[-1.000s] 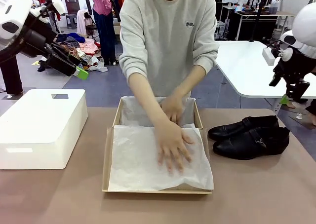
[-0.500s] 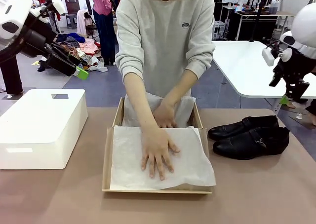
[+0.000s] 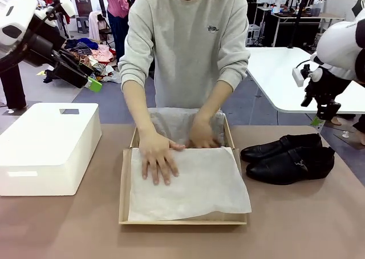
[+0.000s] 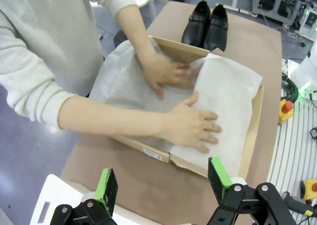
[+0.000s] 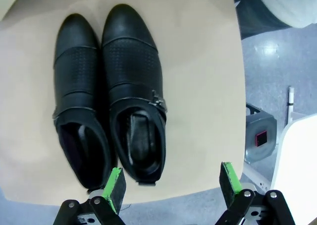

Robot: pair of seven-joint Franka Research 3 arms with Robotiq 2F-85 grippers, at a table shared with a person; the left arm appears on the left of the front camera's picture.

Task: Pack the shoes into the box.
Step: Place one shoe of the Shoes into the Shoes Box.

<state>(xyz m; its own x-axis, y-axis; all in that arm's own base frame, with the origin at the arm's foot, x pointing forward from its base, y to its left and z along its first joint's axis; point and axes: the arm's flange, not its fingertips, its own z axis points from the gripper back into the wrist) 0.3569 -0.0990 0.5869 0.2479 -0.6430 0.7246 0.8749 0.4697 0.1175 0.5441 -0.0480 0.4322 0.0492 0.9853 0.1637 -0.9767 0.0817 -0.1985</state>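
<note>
The two black shoes [image 3: 288, 158] lie side by side on the brown table at the right, toes pointing left; in the right wrist view the shoes [image 5: 131, 86] lie straight below the camera. The open cardboard box [image 3: 122, 179] sits mid-table, lined with white tissue paper [image 3: 194, 185]. A person's hands [image 3: 157, 159] press the paper flat inside it. My left gripper [image 3: 91, 83] hangs open high at the far left, and its wrist view looks down on the box [image 4: 255, 121]. Above and behind the shoes, my right gripper [image 3: 315, 120] is open; only one heel lies between its fingers [image 5: 115, 188].
A large white box [image 3: 48, 145] stands on the table's left side. Behind at the right is a white table [image 3: 285, 76]. The person stands close against the far edge. Bare tabletop [image 3: 296, 225] lies in front of the shoes and the box.
The person's flat hand has slid from the paper's middle to its left side. My right arm has shifted a little left and down towards the shoes. The left arm is still.
</note>
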